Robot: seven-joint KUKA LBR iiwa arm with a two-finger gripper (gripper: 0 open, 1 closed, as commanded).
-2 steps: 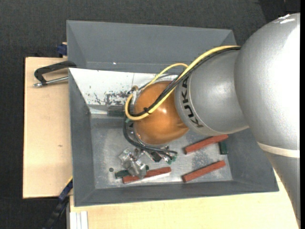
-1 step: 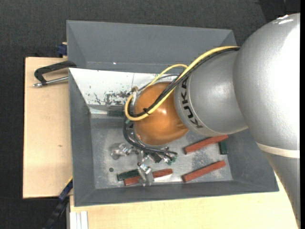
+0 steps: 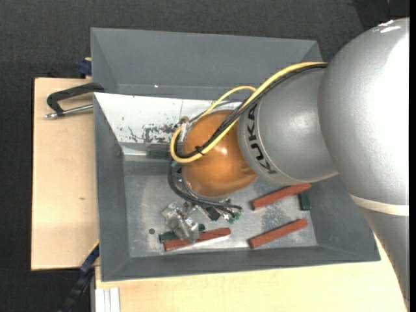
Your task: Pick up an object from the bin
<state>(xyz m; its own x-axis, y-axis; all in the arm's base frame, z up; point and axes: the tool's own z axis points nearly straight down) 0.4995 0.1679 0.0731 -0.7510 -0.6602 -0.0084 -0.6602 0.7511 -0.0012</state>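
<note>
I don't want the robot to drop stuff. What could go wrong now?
The gripper is low at one end of a red-brown stick near the bin's front wall. Grabbed so far off-centre, the stick might tilt and slip out. It could also just get shoved against that wall.

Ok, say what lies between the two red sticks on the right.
Camera view: bare floor, plus a small green piece near their right ends.
</note>
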